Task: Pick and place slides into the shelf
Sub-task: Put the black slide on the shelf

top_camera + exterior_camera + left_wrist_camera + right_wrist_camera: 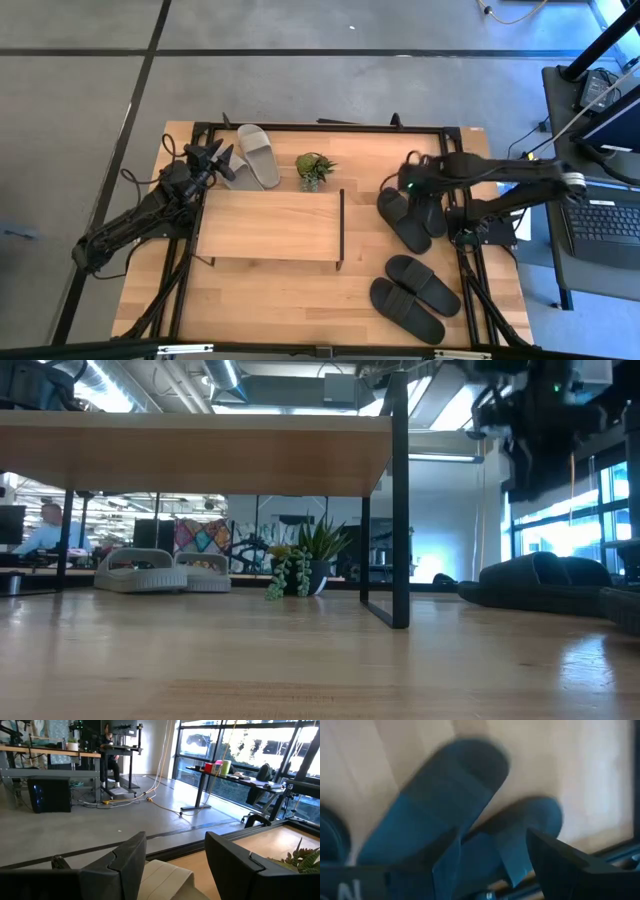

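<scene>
Now the shelf (268, 226) stands mid-table, its top board bare. Left of it, the left gripper (212, 158) hovers with fingers half open over two pale slides (258, 155). Right of it, the right gripper (412, 178) hangs over a black pair (408, 220), fingers parted, holding nothing. Another black pair (414, 296) lies nearer the shelf's front right corner. A small plant (313, 170) sits behind the shelf.

Right wrist view: black slides (445, 805) motion-blurred. Second grey slide (240, 172) half hidden under left pincer (213, 160). Shelf (200, 450) top unseen in low view.
</scene>
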You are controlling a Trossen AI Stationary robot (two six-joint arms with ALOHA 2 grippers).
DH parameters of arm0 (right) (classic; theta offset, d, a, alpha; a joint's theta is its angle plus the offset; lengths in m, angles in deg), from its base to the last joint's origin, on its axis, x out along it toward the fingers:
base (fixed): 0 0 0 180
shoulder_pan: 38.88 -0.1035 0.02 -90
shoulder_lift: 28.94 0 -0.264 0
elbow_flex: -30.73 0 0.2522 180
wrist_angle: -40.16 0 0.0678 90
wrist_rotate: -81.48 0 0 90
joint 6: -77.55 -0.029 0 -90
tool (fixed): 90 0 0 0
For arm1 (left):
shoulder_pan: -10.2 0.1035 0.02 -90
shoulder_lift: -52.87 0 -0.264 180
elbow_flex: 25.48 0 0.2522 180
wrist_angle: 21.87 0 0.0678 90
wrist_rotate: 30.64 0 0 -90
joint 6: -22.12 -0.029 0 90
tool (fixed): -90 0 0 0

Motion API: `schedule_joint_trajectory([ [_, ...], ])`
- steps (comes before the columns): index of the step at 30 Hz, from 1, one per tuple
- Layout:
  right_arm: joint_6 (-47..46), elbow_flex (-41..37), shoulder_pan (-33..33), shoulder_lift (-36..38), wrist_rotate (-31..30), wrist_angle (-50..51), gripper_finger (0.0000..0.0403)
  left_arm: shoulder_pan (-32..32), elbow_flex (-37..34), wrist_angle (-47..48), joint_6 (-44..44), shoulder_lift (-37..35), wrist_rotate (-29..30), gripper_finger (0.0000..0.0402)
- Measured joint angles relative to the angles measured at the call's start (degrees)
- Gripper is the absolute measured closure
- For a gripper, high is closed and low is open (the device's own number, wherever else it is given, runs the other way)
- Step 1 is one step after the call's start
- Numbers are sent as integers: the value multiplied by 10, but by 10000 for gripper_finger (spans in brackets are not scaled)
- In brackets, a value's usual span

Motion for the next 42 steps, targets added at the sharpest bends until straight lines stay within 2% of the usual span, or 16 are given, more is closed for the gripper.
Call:
schedule_joint_trajectory([
  [2, 8, -10, -17, -29, -2, 11, 178, 0, 0, 0, 0, 0, 0, 207],
  [7, 10, -31, -52, -87, -50, 26, 178, 0, 0, 0, 0, 0, 0, 207],
  [14, 11, -46, -67, -127, -57, 43, 178, 0, 0, 0, 0, 0, 0, 207],
  [17, 9, -56, -67, -135, -83, 38, 178, 0, 0, 0, 0, 0, 0, 207],
  [37, 14, -71, 7, -202, -92, 26, 179, 0, 0, 0, 0, 0, 0, 207],
  [42, 10, -71, 24, -228, -106, 26, 201, 0, 0, 0, 0, 0, 0, 207],
])
